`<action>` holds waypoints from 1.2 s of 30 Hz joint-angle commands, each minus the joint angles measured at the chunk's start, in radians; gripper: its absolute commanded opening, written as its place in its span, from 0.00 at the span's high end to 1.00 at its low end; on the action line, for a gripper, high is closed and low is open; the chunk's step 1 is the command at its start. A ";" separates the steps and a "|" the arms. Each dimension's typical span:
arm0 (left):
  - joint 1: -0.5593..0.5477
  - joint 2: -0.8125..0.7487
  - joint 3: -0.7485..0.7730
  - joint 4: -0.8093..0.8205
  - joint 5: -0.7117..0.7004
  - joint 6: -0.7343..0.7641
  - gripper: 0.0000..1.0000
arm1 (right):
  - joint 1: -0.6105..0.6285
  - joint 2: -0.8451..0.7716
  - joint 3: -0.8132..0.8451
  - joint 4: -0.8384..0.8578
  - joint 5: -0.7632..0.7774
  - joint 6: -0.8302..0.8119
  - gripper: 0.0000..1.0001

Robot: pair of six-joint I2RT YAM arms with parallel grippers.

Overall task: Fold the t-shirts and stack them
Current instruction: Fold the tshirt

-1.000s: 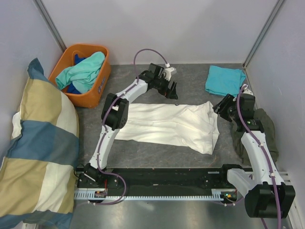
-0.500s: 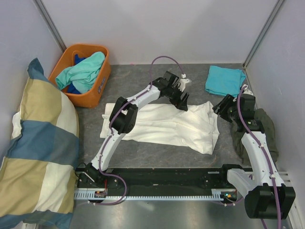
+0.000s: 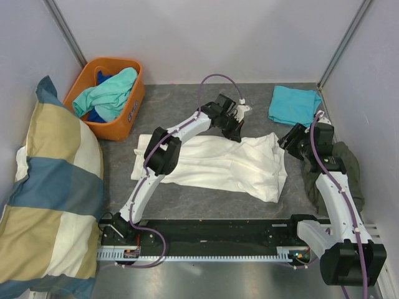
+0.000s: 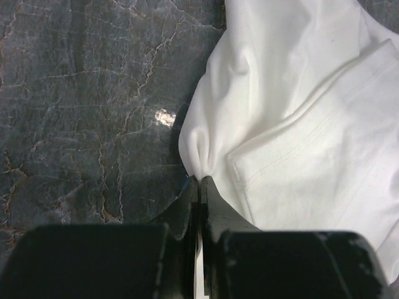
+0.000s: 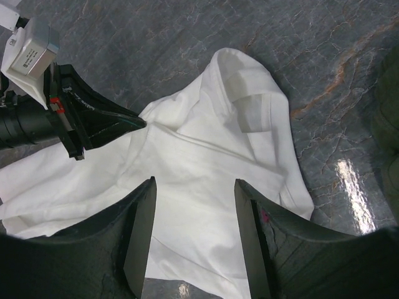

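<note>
A cream-white t-shirt lies spread across the middle of the table. My left gripper is at its far edge and shut on a pinched fold of the white cloth; in the left wrist view the fingertips meet on the fabric. My right gripper hangs open over the shirt's right end, with the white cloth below and between its fingers and nothing held. A folded turquoise t-shirt lies at the back right. Mint-green and blue t-shirts are heaped in the basket.
The orange basket stands at the back left. A big yellow-and-blue checked pillow leans along the left wall. A dark olive cloth lies under the right arm by the right wall. Grey walls enclose the table.
My left gripper has moved right along the shirt's far edge, dropped onto it and closed on the cloth. The right arm has stayed in place.
</note>
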 commanded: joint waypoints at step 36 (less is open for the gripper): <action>0.443 -0.326 -0.219 0.362 -0.298 -0.548 0.00 | 0.281 0.112 -0.055 0.142 -0.071 0.089 0.39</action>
